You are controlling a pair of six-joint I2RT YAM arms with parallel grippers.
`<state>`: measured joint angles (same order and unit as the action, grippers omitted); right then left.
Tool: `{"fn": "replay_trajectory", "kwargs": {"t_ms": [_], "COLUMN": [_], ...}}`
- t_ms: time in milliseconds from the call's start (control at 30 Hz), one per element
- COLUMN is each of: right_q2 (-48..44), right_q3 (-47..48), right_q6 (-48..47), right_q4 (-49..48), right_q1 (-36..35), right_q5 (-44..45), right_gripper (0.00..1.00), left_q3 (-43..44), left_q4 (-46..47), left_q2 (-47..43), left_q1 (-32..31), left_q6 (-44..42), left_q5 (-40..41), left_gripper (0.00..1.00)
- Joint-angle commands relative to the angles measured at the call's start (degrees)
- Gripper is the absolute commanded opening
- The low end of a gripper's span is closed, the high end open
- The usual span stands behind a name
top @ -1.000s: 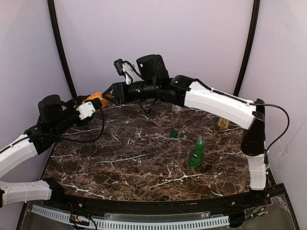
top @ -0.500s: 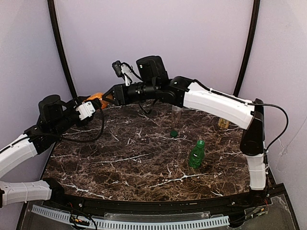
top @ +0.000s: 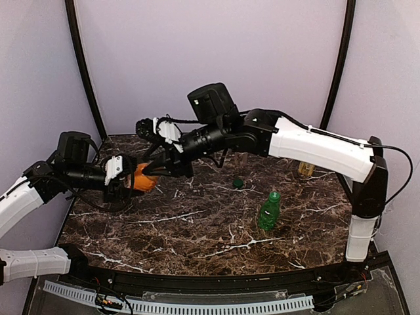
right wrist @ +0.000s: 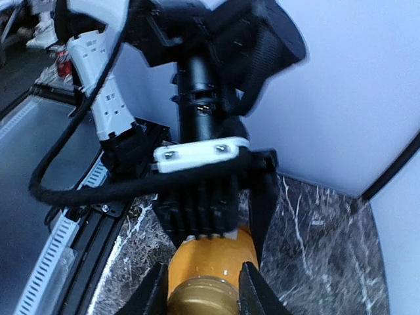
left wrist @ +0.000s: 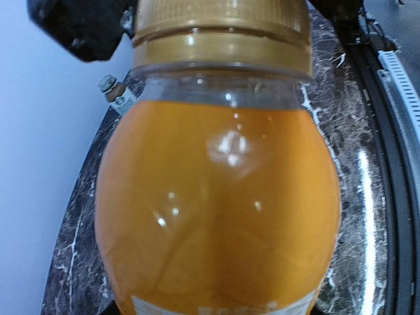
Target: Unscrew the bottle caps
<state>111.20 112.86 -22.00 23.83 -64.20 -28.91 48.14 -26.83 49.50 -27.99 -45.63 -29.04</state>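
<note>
The left hand (top: 122, 180) grips the body of the orange bottle (left wrist: 216, 216) and holds it clear of the tabletop (top: 197, 230), lying nearly level with its neck pointing right. The tan-gold cap (left wrist: 220, 26) sits on that neck, skirt and collar together, so it looks fully threaded on.

The right hand (right wrist: 203, 293) meets the bottle from its cap end. The wrist view shows one finger on each side of the cap, pressed against it, so I judge it closed on the cap and ready to twist.

Well to the right of the orange bottle, a dark green cap (top: 237, 183) lies loose on the tabletop, which suggests one bottle is already opened. Further right stands a green bottle (top: 268, 214) with its bright green cap (top: 274, 195) on. Furthest from the orange bottle, at the right edge, is a small brownish bottle (top: 305, 169); its top is too small to read.

So roughly one cap is done, one is in hand, and at least one more waits.
</note>
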Motion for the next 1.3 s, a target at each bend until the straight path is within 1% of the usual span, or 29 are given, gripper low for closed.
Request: {"fn": "replay_trajectory", "kwargs": {"t_ms": [0, 133, 233, 300, 333, 367, 400, 433, 467, 500, 533, 567, 600, 633, 700, 733, 767, 800, 833, 867, 900, 967, 1100, 1267], "right_q2": [-1.77, -2.71, -3.43, -3.96, -4.19, -4.49, -4.64, -4.7, -4.63, -4.45, -4.18, -4.07, -4.06, -4.1, -4.27, -4.28, -4.19, -3.77, -3.26, -2.56, -1.94, -0.5, 1.33, 2.5], "right_q3": [-5.16, -6.04, -6.04, -6.25, -6.4, -6.37, -6.0, -4.92, -3.75, -2.45, -1.22, -0.36, -0.03, -0.14, -1.58, -2.73, -3.62, -3.81, -3.45, -2.65, -1.9, -0.5, 0.35, -0.08], "right_q6": [-19.34, -21.75, -21.09, -18.8, -16.87, -14.56, -11.7, -7.11, -2.38, 3.53, 9.31, 15.48, 22.16, 28.97, 42.0, 47.56, 51.37, 53.31, 54.07, 54.68, 55.36, 56.47, 58.16, 58.82], "right_q4": [2.34, 2.7, 2.19, 0.82, -0.26, -1.33, -2.25, -2.94, -3.46, -4.28, -5.13, -5.91, -6.93, -7.64, -9.05, -10.23, -11.7, -12.5, -12.62, -12.4, -12.22, -12.04, -11.79, -11.94], "right_q1": [-2.24, -2.22, -2.23, -2.24, -2.19, -2.1, -1.78, -1.45, -0.94, -0.4, 0.19, 0.97, 1.72, 2.79, 5.1, 6.16, 6.81, 7.17, 7.1, 6.96, 6.91, 6.83, 6.67, 6.44], "right_q5": [-0.87, 1.78, 3.84, 5.76, 7.19, 8.48, 9.33, 10.42, 10.9, 11.83, 12.92, 14.1, 15.41, 16.51, 16.14, 14.92, 13.45, 12.94, 13.34, 14.08, 14.55, 14.55, 13.52, 11.5], "right_gripper": [0.0, 0.0, 0.0, 0.0, 0.06, 0.09, 0.14, 0.19, 0.25, 0.35, 0.44, 0.52, 0.58, 0.61, 0.63, 0.64, 0.69, 0.72, 0.73, 0.75, 0.77, 0.79, 0.81, 0.82], "left_q3": [3.73, 3.82, 3.56, 3.06, 2.54, 2.16, 1.33, 0.9, -0.22, -0.89, -2.05, -2.64, -3.67, -4.15, -6.16, -6.76, -8.22, -9.06, -10.77, -11.57, -12.87, -13.64, -13.07, -13.08], "left_q4": [-2.47, -2.46, -2.17, -1.4, -0.25, 0.64, 3.16, 6.32, 8.31, 12.55, 14.55, 18.4, 19.98, 23.05, 26.98, 28.58, 31.77, 33.74, 37.94, 40.03, 43.99, 47.23, 48.33, 48.0], "left_q2": [-0.71, -0.82, -1.01, -1.17, -1.25, -1.42, -1.46, -1.61, -1.69, -1.9, -2.05, -2.08, -2.11, -2.12, -2.18, -2.27, -2.24, -2.13, -1.95, -1.4, -1.06, -0.31, 0.58, 0.69], "left_q1": [-1.1, -1.09, -1.1, -1.1, -1.1, -1.1, -1.1, -1.1, -1.1, -1.1, -1.1, -1.1, -1.1, -1.1, -1.44, -1.71, -2.51, -2.99, -3.86, -4.24, -4.81, -5.1, -5.14, -5.14], "left_q6": [4.53, 4.85, 4.6, 4.63, 4.88, 5.13, 5.95, 6.28, 6.56, 6.54, 5.95, 5.44, 4.09, 3.33, 0.23, -2.88, -4.6, -8.74, -11.05, -15.26, -19.01, -22.22, -23.51, -23.3], "left_q5": [-16.93, -17.36, -16.35, -15.22, -13.56, -12.21, -8.04, -5.28, 0.35, 3.58, 9.2, 11.91, 16.38, 18.14, 23.84, 25.21, 28.74, 30.47, 33.75, 35.08, 37.32, 38.85, 41.1, 41.3], "left_gripper": [0.09, 0.08, 0.08, 0.08, 0.09, 0.1, 0.11, 0.11, 0.11, 0.11, 0.11, 0.11, 0.11, 0.11, 0.12, 0.12, 0.13, 0.13, 0.13, 0.15, 0.15, 0.16, 0.17, 0.17]}}
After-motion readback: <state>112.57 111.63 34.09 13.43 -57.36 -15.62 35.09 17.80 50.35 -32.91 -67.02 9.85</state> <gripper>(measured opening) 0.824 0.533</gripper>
